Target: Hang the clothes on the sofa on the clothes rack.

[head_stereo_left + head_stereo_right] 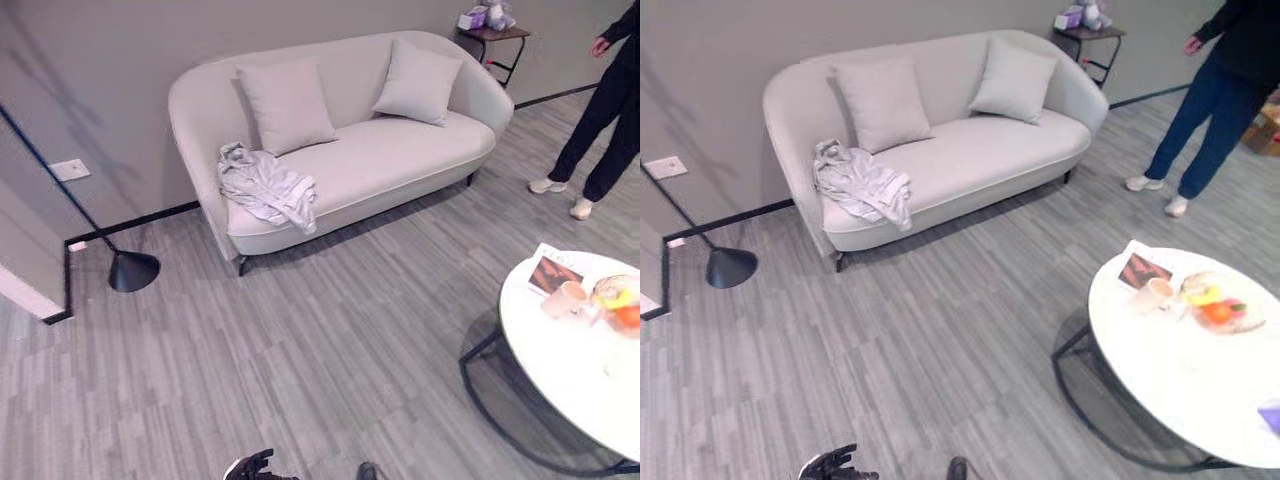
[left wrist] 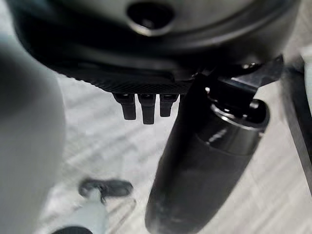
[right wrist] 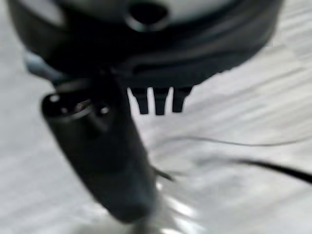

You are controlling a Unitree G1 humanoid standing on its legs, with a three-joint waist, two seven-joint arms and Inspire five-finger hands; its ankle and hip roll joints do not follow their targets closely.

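Clothes (image 1: 265,186) on sofa (image 1: 400,160); fruit in bowl (image 1: 1225,312).

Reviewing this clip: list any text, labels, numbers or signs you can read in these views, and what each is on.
None can be read.
Booklet on the round white table: printed cover, too small to make out.
Box on the side table: any print too small to read.
Wall plate: no marking visible.
Sofa and grey garment: no labels seen.

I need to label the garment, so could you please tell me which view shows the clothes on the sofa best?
The left eye view: the grey clothes lie crumpled, whole and unobstructed, on the sofa seat's left end. The right eye view shows them similarly. The wrist views show floor.
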